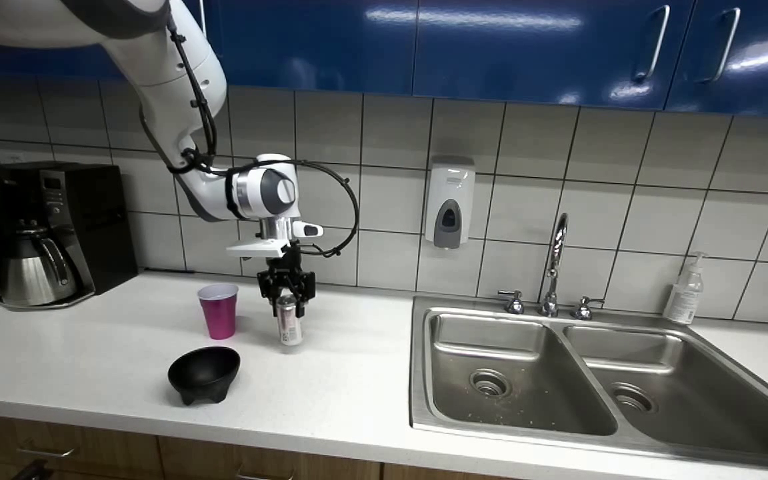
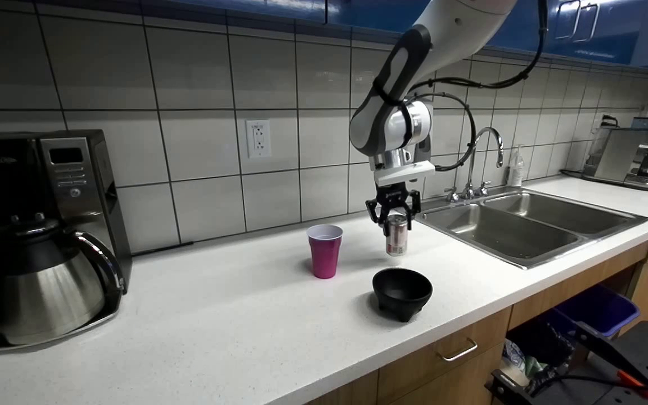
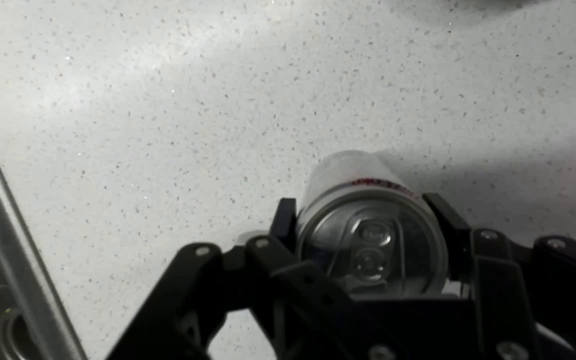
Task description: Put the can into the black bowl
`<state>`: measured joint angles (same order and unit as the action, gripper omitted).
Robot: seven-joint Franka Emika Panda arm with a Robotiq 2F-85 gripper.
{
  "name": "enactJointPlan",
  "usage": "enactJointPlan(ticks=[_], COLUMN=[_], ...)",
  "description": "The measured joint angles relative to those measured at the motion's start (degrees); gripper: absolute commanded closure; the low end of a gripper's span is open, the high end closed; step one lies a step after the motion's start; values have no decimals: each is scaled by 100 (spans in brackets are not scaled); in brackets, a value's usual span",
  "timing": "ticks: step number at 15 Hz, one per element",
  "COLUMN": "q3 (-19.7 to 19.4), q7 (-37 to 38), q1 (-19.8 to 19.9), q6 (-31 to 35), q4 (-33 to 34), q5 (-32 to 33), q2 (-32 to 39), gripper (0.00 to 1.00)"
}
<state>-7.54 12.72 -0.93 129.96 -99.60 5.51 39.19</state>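
The can (image 1: pixel 290 325) is silver-grey with a printed label and stands upright in my gripper (image 1: pixel 289 312). It also shows in an exterior view (image 2: pixel 397 239). In the wrist view, the can's lid (image 3: pixel 373 245) sits between the two fingers of the gripper (image 3: pixel 368 235), which press against both sides. The can's base is at or just above the counter; I cannot tell which. The black bowl (image 1: pixel 204 373) stands on the counter nearer the front edge, apart from the can; it also shows in an exterior view (image 2: pixel 401 292). Only a shadow shows at the wrist view's top right.
A pink cup (image 1: pixel 219 312) stands close to the can and bowl, also in an exterior view (image 2: pixel 324 253). A coffee maker (image 2: pixel 48 236) with a steel pot stands at one end. A double sink (image 1: pixel 524 373) is on the opposite side. The tiled wall is behind.
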Motion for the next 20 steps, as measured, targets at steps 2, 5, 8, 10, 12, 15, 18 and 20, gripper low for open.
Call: enactJointPlan(ticks=[2, 5, 8, 10, 12, 15, 18, 20], q3=[0, 8, 87, 183, 302, 450, 577, 628], q7=[-10, -69, -150, -201, -245, -295, -371, -421], q1=[19, 30, 28, 13, -7, -64, -111, -138], q6=[-24, -136, -266, -297, -309, -306, -292, -266], q4=[-192, -641, -1180, -1526, -1848, -2263, -2633, -2819], q5=[-47, -105, -106, -106, -106, -105, -100, -95], q2=[-387, -1133, -1891, -2296, -2602, -2873, -3023, -3063], gripper=[60, 60, 60, 60, 60, 60, 60, 60])
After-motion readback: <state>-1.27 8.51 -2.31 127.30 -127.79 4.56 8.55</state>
